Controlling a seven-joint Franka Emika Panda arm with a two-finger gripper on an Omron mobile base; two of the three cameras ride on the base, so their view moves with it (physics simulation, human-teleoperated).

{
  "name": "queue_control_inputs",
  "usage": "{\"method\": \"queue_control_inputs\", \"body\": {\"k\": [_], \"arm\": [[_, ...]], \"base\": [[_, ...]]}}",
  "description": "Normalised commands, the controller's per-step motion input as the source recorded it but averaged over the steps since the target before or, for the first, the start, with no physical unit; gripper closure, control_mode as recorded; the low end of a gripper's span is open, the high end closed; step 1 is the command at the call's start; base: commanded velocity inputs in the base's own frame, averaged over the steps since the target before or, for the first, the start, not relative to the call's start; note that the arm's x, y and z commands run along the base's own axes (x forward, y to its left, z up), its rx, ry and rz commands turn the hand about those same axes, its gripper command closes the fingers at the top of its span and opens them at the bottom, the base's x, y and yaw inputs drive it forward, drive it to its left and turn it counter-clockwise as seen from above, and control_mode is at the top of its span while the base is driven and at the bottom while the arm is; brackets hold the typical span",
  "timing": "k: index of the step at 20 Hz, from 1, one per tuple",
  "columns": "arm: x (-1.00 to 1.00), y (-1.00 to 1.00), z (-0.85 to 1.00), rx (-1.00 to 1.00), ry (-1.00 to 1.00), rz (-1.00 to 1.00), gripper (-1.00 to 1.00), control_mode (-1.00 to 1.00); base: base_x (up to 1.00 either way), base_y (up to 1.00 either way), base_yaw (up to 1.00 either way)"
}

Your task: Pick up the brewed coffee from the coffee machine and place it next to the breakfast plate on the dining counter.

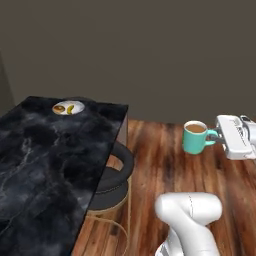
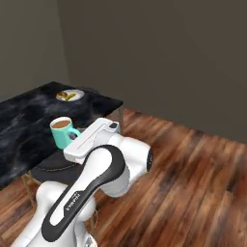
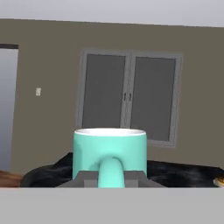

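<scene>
One teal mug of coffee (image 1: pixel 195 136) hangs upright in our claw (image 1: pixel 218 136), whose fingers are closed on its handle, over the wooden floor (image 1: pixel 165 165). We note open air on all sides of the mug. The black marble bench (image 1: pixel 45 150) lies to its left, well apart, with a round dark stool (image 1: pixel 117 172) tucked under the near edge. The breakfast plate (image 1: pixel 68 107) sits close to the bench's far edge, with bare marble around it.
</scene>
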Motion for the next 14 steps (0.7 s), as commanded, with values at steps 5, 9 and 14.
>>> {"method": "queue_control_inputs", "body": {"k": [5,9,14], "arm": [[0.0,0.0,0.0,0.0,0.0,0.0,1.0,1.0],[0.0,0.0,0.0,0.0,0.0,0.0,1.0,1.0],[0.0,0.0,0.0,0.0,0.0,0.0,1.0,1.0]], "base": [[0.6,-0.33,0.52],[0.45,-0.86,0.42],[0.28,-1.0,0.32]]}}
